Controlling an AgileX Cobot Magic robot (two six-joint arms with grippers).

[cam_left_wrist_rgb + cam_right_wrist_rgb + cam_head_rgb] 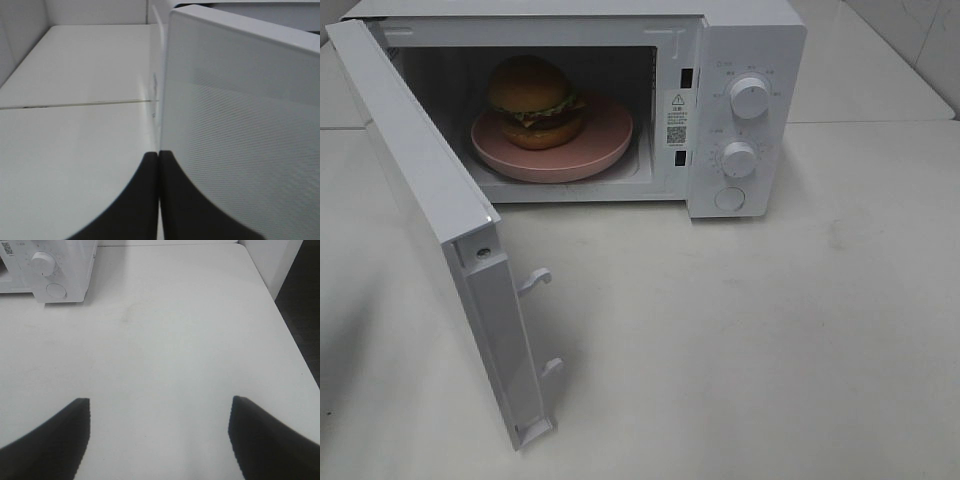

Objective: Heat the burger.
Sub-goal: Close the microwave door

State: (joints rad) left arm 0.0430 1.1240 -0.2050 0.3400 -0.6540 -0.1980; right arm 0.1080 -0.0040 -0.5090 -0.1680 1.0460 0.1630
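From the high camera, the white microwave (pixel 760 60) is standing at the back of the pale surface (pixel 770 350). Its door (pixel 410 170) is hanging wide open to the left, with its free edge and two latch hooks (pixel 535 280) jutting forward. The burger (pixel 534 100) is sitting on a pink plate (pixel 605 150) inside the cavity, clear of the walls and set back from the front lip. Broad bare surface is lying in front of the opening and to the right of the control panel, where the two knobs (pixel 750 97) and a round button (pixel 730 198) are facing forward.

In the left wrist view, the left fingers (pixel 145 200) are pressing together with nothing between them. They are pointing at the door's vertical edge, and the door's dotted panel is filling one side. Whether the tips are touching it cannot be told.

In the right wrist view, the right fingers (pixel 60 435) are spreading wide over bare surface and holding nothing. They are hanging well apart from the microwave's corner, and the surface's outer edge is running along the far side.
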